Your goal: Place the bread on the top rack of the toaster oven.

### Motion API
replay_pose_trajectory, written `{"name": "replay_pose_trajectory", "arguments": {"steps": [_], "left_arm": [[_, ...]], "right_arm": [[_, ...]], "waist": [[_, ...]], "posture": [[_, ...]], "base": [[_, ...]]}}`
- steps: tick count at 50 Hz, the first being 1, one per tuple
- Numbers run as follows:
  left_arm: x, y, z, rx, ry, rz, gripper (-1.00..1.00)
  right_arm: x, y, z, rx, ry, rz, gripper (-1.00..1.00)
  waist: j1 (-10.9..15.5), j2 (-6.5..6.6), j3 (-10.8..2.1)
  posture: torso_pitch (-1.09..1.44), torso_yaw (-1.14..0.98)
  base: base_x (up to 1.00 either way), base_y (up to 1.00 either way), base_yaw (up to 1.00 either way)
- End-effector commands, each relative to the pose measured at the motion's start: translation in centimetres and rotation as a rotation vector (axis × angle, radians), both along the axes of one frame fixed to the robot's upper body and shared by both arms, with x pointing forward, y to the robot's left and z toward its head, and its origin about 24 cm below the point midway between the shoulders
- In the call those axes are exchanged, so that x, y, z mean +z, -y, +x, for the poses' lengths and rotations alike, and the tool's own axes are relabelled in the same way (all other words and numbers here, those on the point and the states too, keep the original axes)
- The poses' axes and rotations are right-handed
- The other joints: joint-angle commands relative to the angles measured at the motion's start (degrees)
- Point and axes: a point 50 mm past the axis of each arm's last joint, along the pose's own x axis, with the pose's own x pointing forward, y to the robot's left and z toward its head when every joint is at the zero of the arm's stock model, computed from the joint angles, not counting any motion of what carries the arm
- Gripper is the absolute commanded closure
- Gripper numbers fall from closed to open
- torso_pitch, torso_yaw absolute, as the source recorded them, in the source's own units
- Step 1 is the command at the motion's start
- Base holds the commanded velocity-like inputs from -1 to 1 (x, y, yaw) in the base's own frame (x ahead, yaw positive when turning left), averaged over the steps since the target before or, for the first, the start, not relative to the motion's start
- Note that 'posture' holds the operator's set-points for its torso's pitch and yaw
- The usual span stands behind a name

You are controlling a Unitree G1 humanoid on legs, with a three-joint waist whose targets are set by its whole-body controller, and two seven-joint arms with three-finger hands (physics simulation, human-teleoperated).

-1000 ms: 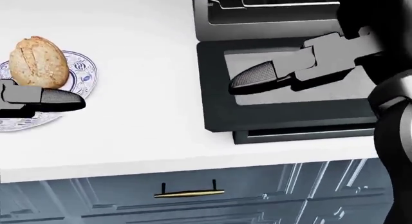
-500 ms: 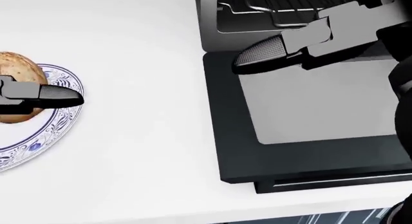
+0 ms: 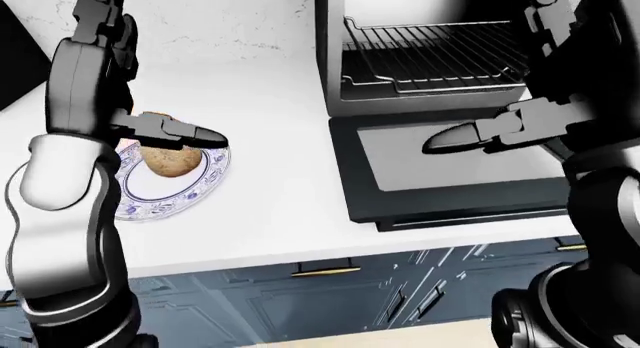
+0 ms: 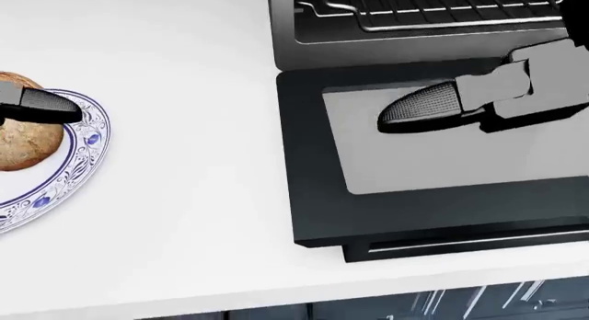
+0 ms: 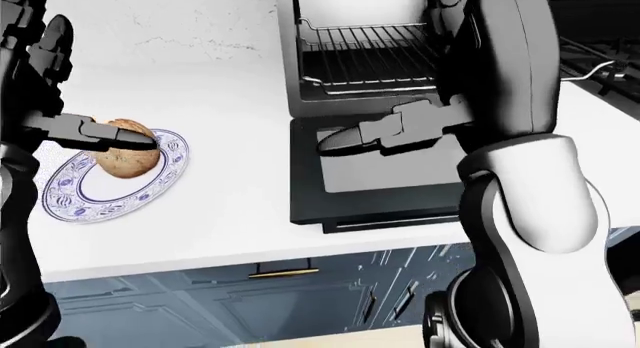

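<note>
Resting on a blue-patterned plate (image 3: 170, 190) toward the counter's (image 3: 270, 205) left edge, the bread (image 3: 168, 159) is not yet grasped: the left hand (image 3: 175, 133) hovers over it, fingers extended. Closing off-centre could roll the loaf off the plate. The right hand (image 4: 442, 107), released, hangs above the toaster oven's (image 3: 340, 70) lowered door (image 4: 313, 196), where it could obstruct the top rack (image 3: 440, 55).

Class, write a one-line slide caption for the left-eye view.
Left hand hovers at the bread on its plate; the toaster oven stands open, rack empty.
</note>
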Motion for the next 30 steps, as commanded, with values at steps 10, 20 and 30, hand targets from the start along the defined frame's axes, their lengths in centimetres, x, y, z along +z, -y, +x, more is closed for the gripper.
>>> {"name": "replay_pose_trajectory", "arguments": {"steps": [10,20,30], "left_arm": [[1.9,-1.6,0.7,0.029,0.055,0.082,-1.0],[1.2,-2.6,1.4,0.039,0.017,0.113,-1.0],[1.8,-4.1,2.2,0.091,0.006,0.148,-1.0]], "right_arm": [[1.5,4.0,-0.9,-0.129,0.081,0.025,-1.0],[1.8,6.6,-2.4,-0.218,0.104,0.018,-1.0],[1.1,6.5,-2.3,-0.216,0.093,0.028,-1.0]], "waist": [[0.06,-0.3,-1.49],[0.46,-1.13,-1.61],[0.44,-1.65,-1.86]], "posture": [[0.0,0.0],[0.0,0.0],[0.0,0.0]], "base": [[0.0,0.0,0.0],[0.0,0.0,0.0],[0.0,0.0,0.0]]}}
